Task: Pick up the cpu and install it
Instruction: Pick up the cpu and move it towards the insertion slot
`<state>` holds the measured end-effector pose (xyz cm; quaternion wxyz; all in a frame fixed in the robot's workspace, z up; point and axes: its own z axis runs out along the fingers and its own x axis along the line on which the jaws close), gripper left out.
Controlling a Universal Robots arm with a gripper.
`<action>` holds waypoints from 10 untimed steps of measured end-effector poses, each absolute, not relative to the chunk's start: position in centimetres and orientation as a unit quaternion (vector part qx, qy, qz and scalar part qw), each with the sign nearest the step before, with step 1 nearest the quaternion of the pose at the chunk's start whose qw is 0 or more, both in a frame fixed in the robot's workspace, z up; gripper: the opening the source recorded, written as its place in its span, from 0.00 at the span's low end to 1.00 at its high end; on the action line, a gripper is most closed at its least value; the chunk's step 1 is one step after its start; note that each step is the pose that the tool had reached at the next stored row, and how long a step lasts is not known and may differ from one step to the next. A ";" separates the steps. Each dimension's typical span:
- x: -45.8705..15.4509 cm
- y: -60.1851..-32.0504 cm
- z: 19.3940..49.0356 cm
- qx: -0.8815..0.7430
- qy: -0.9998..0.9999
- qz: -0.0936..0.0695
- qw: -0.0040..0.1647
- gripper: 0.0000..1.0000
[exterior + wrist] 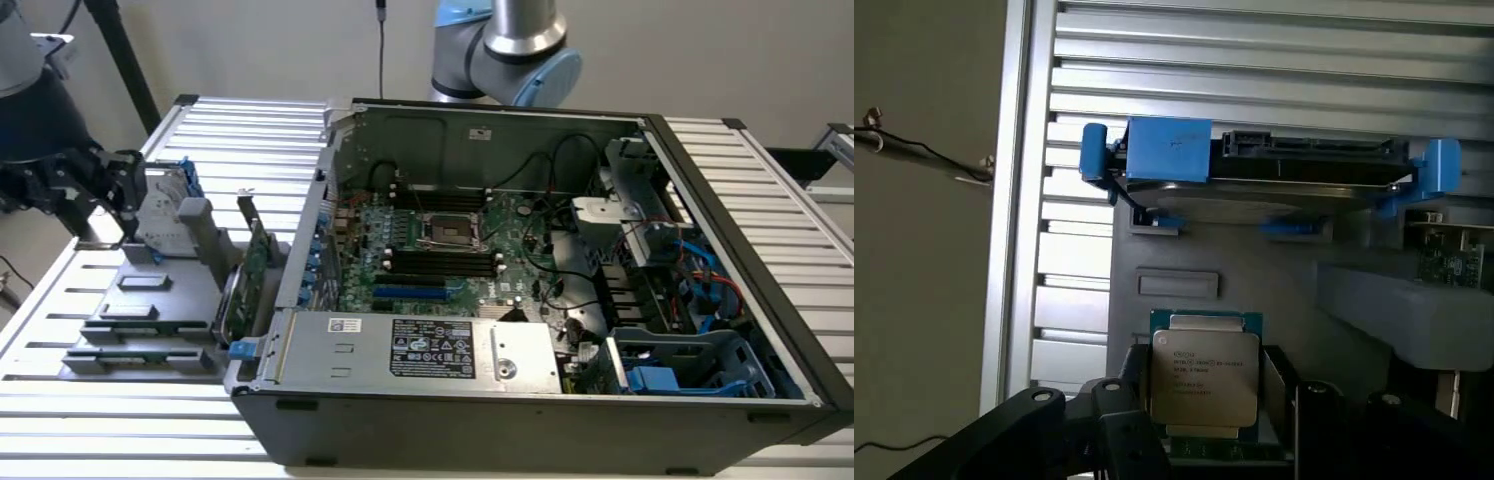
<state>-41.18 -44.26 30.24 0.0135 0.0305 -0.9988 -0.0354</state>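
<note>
**Exterior view.** We see an open computer case (400,425) lying on a slatted metal tabletop (80,430), across the centre and right of the frame. Inside it the motherboard (394,220) faces up. The black metal-framed socket (447,232) sits near its middle, and a labelled power supply (427,350) runs along the case's near wall. An arm joint (514,45) rises behind the case at the top centre. At the exterior view's left, a grey fixture (147,325) lies on the tabletop beside the case, with a green expansion card (247,275) standing on edge in it. The black gripper (94,195) hangs at the upper left of the frame, over the far end of the fixture and well apart from the socket.

**Wrist view.** We look along the gripper (1204,430) at the cpu (1204,375). Its dull silver top, printed with small text, faces the camera, and a green border surrounds it. The gripper pinches the cpu, with one black finger (1122,425) against each of two opposite edges. Beyond the cpu we see the grey fixture (1254,270). Farther on is the silver hard drive (1294,178) in its blue brackets (1169,150), near the cpu but apart from it. The tabletop (1254,60) slats run behind the hard drive
</note>
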 end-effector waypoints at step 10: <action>-38.3 -44.1 34.8 0.031 -0.999 -0.035 0.016 0.55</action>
